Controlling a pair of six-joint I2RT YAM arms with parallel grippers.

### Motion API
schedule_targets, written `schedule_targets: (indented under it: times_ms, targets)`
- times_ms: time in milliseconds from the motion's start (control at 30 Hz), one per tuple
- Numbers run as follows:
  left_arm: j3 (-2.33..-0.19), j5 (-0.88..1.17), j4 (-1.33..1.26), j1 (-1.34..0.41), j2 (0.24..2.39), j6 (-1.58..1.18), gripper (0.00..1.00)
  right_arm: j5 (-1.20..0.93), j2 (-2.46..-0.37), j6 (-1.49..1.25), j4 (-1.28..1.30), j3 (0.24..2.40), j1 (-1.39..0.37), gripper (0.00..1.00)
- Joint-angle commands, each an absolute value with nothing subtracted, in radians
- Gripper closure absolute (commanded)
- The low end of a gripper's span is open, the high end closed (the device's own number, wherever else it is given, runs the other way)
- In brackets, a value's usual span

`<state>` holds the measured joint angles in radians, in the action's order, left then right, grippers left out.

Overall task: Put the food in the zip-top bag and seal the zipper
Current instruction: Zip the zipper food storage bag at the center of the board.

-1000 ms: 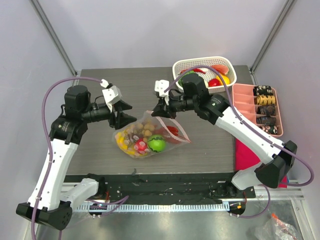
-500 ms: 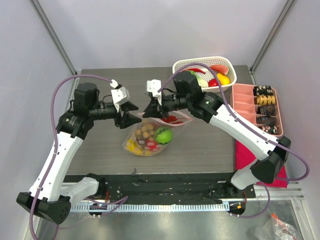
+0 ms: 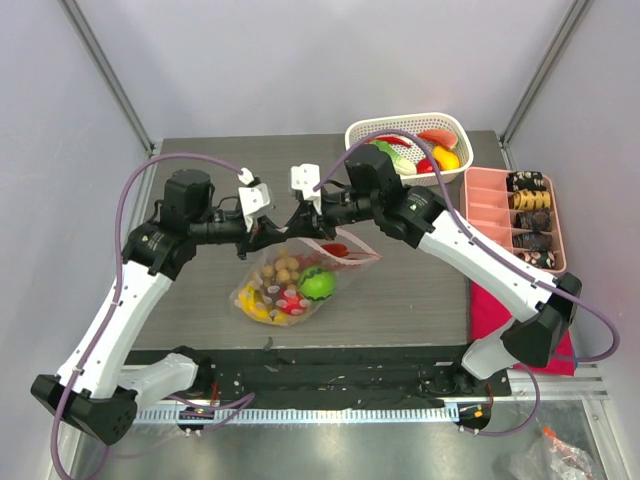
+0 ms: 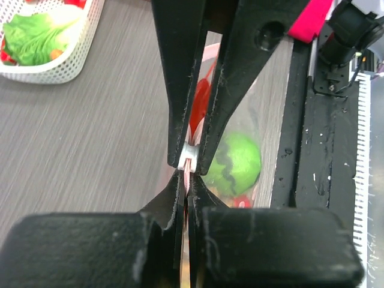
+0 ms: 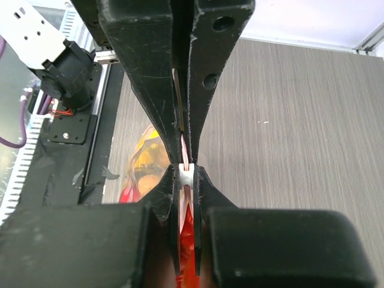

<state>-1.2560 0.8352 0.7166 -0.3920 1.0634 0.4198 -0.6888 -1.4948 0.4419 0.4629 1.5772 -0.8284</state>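
L gripper (image 3: 272, 228) and R gripper (image 3: 297, 220) meet tip to tip over mid-table (image 3: 420, 290), both on the mouth edge of the zip-top bag (image 3: 262, 290). Wrist cams: each claw pinched tight on the zipper (image 4: 189, 157), a thin pale-pink strip sandwiched btwn the pads, no visible gap; the two pairs of tips are touching or nearly so at the same spot on the strip. Bag body spreads from the tips toward the arm bases; can't tell whether it rests on the table or hangs. Food is inside the bag: green round fruit (image 3: 318, 285) on the right side, brown berry cluster (image 3: 283, 268) just beside it to the left, yellow bananas (image 3: 250, 300) at the low left corner, red chilli (image 3: 345, 250) up near the mouth. White lattice basket (image 3: 450, 122) at the far right of the table w/ more toy food in it, pink compartment tray (image 3: 485, 205) just beside it, well apart from the bag.
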Motion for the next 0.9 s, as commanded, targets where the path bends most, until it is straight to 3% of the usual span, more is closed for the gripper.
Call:
schedule_targets:
  times_ms: [0, 867]
  targets:
    - [-1.290, 0.752, 0.735, -0.390, 1.023, 0.376, 1.00, -0.664, -1.437, 0.502, 0.426, 1.543, -0.827, 0.99]
    - [-1.285, 0.692, 0.621, -0.264, 0.985, 0.222, 1.00, -0.614, -1.158, 0.666, 0.724, 1.213, -0.505, 0.99]
